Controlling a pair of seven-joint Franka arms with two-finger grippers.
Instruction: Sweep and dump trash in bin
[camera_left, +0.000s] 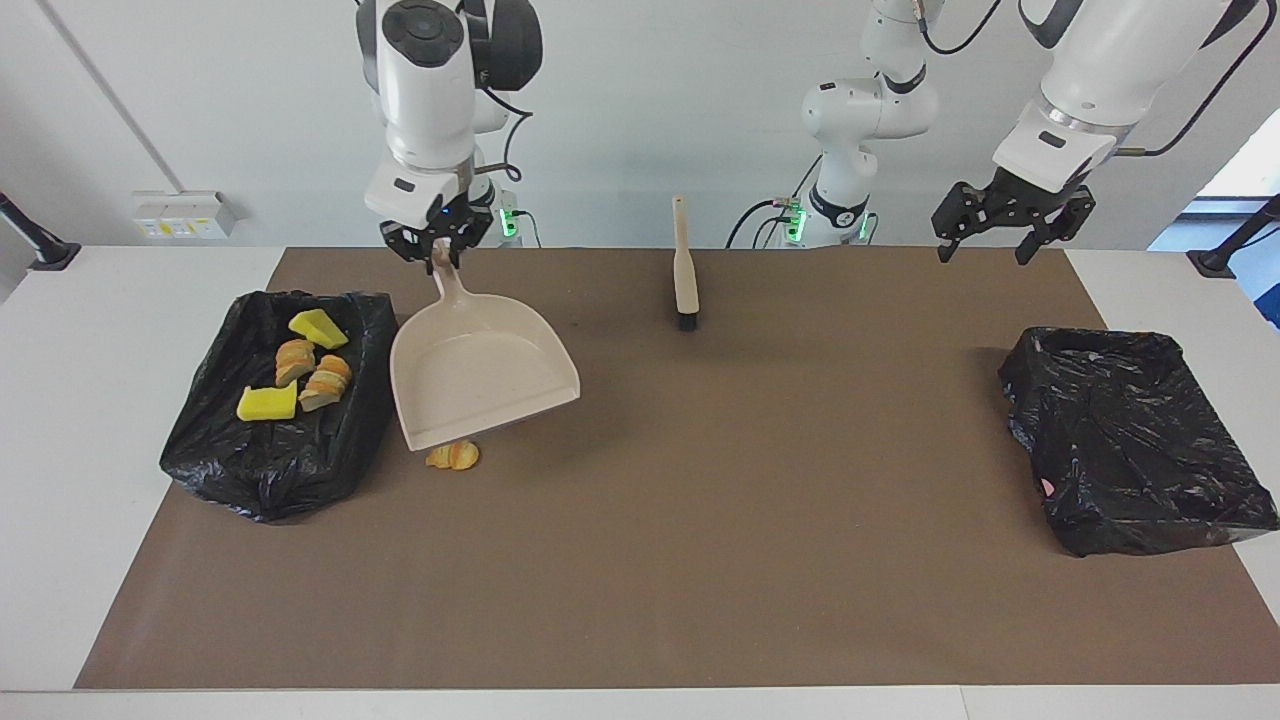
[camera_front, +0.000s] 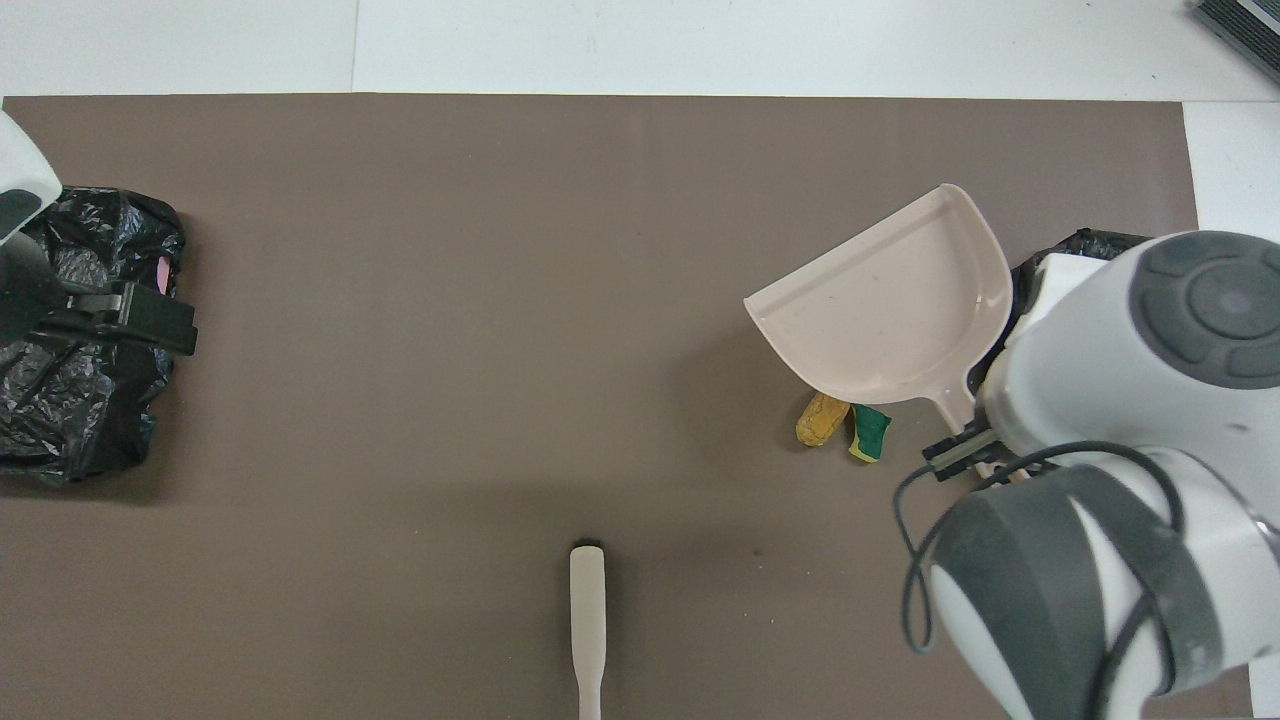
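Now four trash bits (camera_left: 300, 375) lie in one bin (camera_left: 270, 470), three on the surface beneath the dustpan (camera_left: 480, 375) clamped in my right end effector (camera_left: 436, 247). My left end effector (camera_left: 1003, 222) hangs spread apart over the surface near the second bin (camera_left: 1130, 450).

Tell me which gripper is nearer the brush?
Right. The right gripper holds the dustpan handle a short way from the brush; the left gripper hangs open, farther off, toward the empty bin.
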